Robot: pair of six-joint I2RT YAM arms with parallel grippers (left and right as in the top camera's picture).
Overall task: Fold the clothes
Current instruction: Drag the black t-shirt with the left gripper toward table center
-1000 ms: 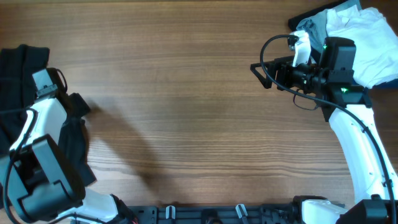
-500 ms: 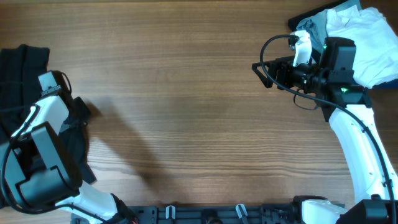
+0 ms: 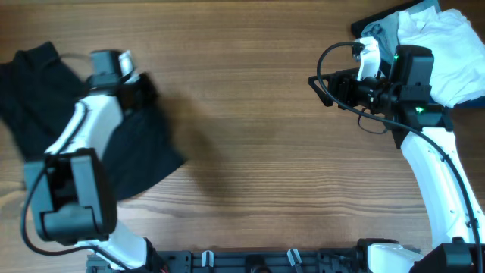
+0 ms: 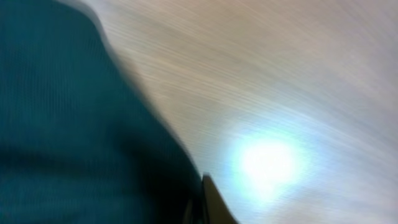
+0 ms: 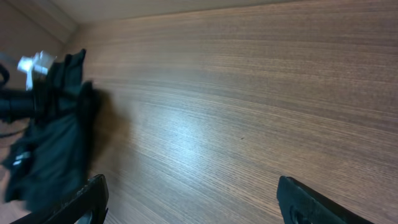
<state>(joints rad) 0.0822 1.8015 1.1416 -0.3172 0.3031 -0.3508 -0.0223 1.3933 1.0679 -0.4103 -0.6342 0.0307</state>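
Note:
A black garment [image 3: 140,148] lies spread at the table's left side, one end still bunched at the far left. My left gripper [image 3: 142,91] is shut on the garment's right upper edge. The left wrist view is blurred: dark cloth [image 4: 74,124] fills its left half, and my closed gripper [image 4: 202,208] pokes out at the bottom edge. My right gripper [image 3: 317,89] hovers open over bare wood at the right, holding nothing. In the right wrist view its fingers [image 5: 87,199] stand wide apart, and the black garment [image 5: 53,137] shows far off at the left.
A pile of white, grey and blue clothes [image 3: 447,45] sits at the back right corner, behind the right arm. Bare wooden tabletop [image 3: 250,136] stretches between the two arms.
My left gripper has shut on the black garment and swung up and to the right, dragging the cloth out toward the table's middle. The right arm has stayed in place.

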